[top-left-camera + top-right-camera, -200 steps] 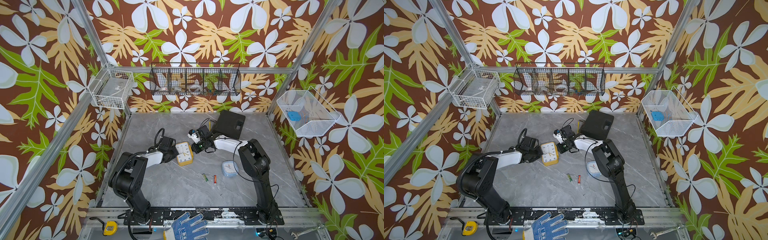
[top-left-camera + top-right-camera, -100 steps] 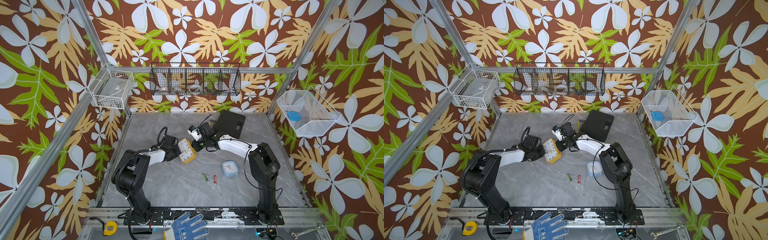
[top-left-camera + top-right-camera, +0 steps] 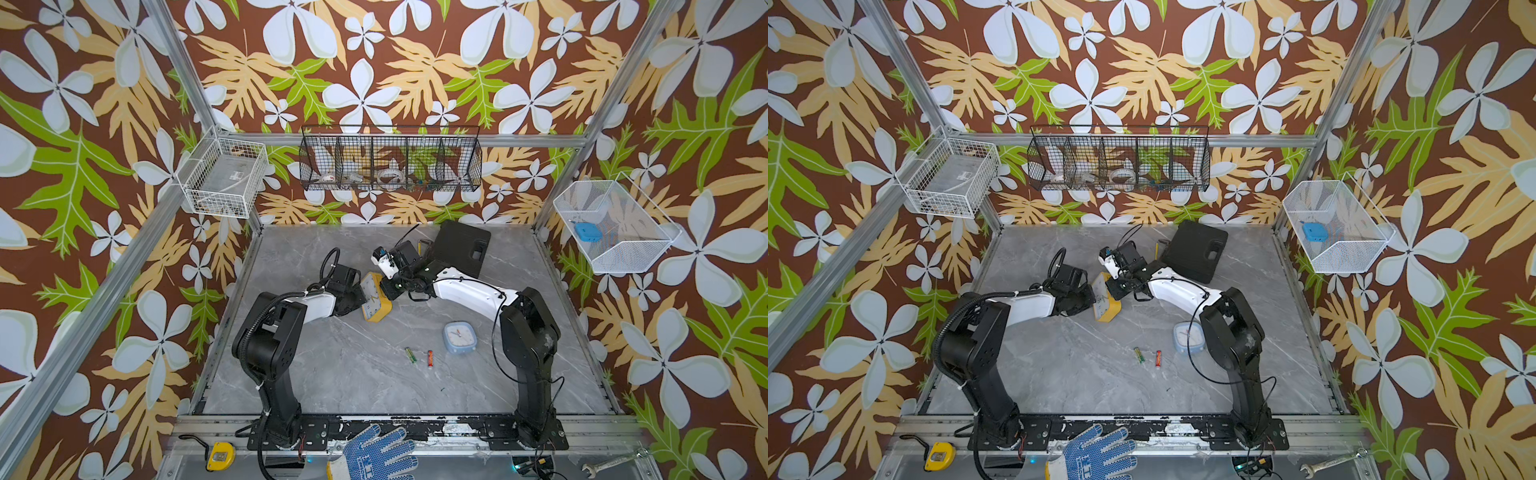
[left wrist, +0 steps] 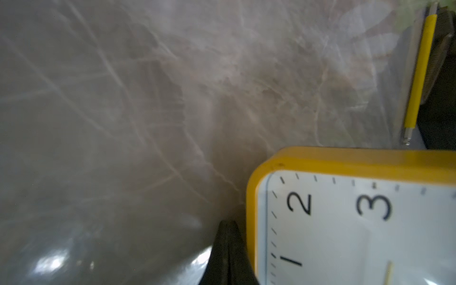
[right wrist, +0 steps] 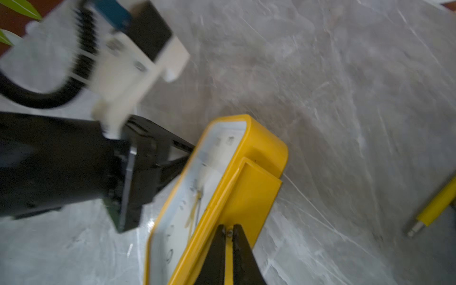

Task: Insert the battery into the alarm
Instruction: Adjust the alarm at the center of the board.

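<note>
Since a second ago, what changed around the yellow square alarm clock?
The yellow square alarm clock tipped up from lying face up onto its edge, face toward the shut left gripper touching it. The right gripper reached in behind it, jaws narrowing to shut at its back. Nothing released. Unmoved: pale blue square clock, green battery, red battery, black plastic case.

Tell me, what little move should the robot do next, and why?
Probably tip the yellow clock right over, face down. It stands tilted on its edge, the left gripper against its face and the shut right gripper at its back. The green battery and red battery lie loose on the table, and the battery slot should be in the back.
</note>
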